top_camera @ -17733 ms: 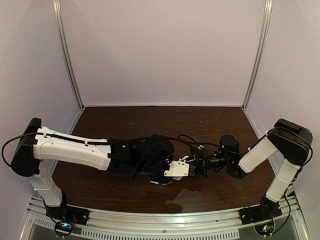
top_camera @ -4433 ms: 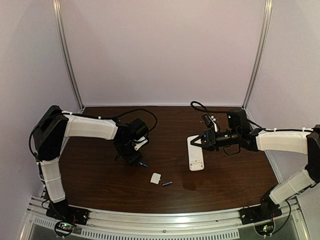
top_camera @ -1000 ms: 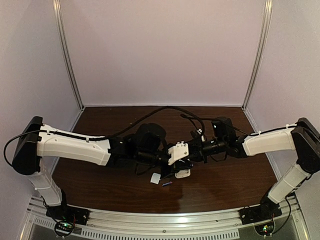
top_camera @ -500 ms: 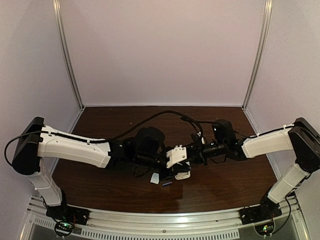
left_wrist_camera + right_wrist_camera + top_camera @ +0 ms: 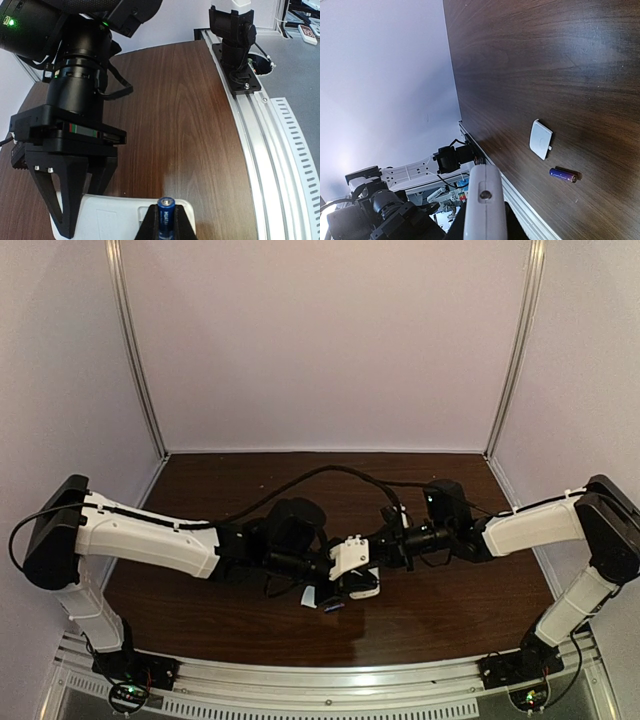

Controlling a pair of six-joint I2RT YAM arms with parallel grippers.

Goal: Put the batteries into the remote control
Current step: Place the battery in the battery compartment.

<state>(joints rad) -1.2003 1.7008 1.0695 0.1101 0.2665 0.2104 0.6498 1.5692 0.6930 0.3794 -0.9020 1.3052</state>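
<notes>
Insertion setup: left tool (image 5: 165,229) clamped on small blue cylindrical battery (image 5: 166,214), end aimed at white rectangular plastic remote (image 5: 482,200); right tool (image 5: 483,227) clamps remote aloft, likely steadying it for loading.

small blue cylindrical battery (image 5: 166,216): blue, pale lettering | second blue battery (image 5: 563,174), 4 o'clock in right wrist view: blue-violet | white rectangular plastic remote (image 5: 482,220): plain white | small white square plastic cover (image 5: 540,139): white | wooden table (image 5: 190,125): dark brown, streaked grain

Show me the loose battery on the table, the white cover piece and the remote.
loose battery (image 5: 563,174), right wrist view, middle of its blue body.
white cover piece (image 5: 540,139), right wrist view, centre of its flat face.
remote (image 5: 482,215), right wrist view, middle of its white body.
</notes>
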